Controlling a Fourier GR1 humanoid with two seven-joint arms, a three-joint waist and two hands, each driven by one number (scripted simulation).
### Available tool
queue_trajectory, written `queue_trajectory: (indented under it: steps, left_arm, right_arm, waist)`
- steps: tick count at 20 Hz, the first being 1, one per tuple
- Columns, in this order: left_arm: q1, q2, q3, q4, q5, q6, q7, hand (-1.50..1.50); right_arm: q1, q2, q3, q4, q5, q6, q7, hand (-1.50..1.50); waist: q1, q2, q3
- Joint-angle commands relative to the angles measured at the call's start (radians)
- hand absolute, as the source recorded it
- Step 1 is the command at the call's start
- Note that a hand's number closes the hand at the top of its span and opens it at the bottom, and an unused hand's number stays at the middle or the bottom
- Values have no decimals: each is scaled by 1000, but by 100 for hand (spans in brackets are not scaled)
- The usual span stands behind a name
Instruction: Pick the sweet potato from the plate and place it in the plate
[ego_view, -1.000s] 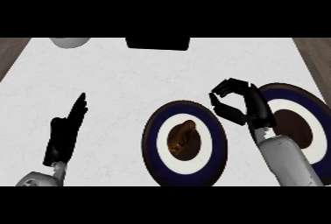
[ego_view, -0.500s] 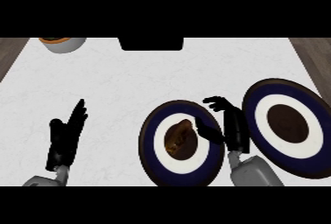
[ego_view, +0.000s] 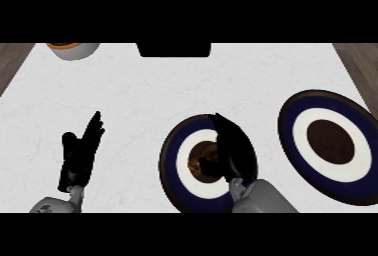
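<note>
So the sweet potato (ego_view: 201, 163) is sitting in the middle of the near plate (ego_view: 171, 165), inside the white ring, and only its left part shows because the right hand (ego_view: 235, 150) is right over it. That hand looks flat and edge-on, fingers straight and pointing away from the robot, lying across the right half of the plate. I don't see anything curled round the potato yet, so I'd call it wide and not holding. Whether the palm is already touching the potato, can't tell from this angle.

The other plate (ego_view: 291, 127) is just beside the first one, off to the right, with a dark brown center and nothing on it. That's where it should end up, I guess.

Handling-wise: a sweet potato should be stiff, fairly dense, not fragile, with a dull skin that isn't very slippery. It's rounded though, so it could roll on the smooth plate if nudged. I'd wrap it across its thick middle, thumb on one side and fingers on the other.

Left hand (ego_view: 80, 152) is resting with straight fingers on the counter (ego_view: 148, 95), well off to the left.
</note>
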Motion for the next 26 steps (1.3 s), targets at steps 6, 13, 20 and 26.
queue_trajectory:
  steps: [6, 13, 20, 26]
  left_arm:
    - [-44, 0, 16, 12, -3, -21, 26, 0]
    - [-21, -1, 20, 6, 1, -48, 2, 0]
    - [31, 11, 50, -33, 8, -69, -19, 0]
    - [-8, -55, 28, 2, -47, -22, 3, 0]
  right_arm:
    - [-248, 77, -11, 44, -69, 513, 362, -150]
    - [-308, 78, -64, 160, -297, 624, 483, -150]
    - [-352, 78, -18, 295, -372, 537, 479, -150]
    - [-383, 78, -87, 366, -350, 600, 406, -150]
  waist:
    - [12, 6, 2]
    - [22, 6, 3]
    - [24, 6, 3]
    - [7, 7, 3]
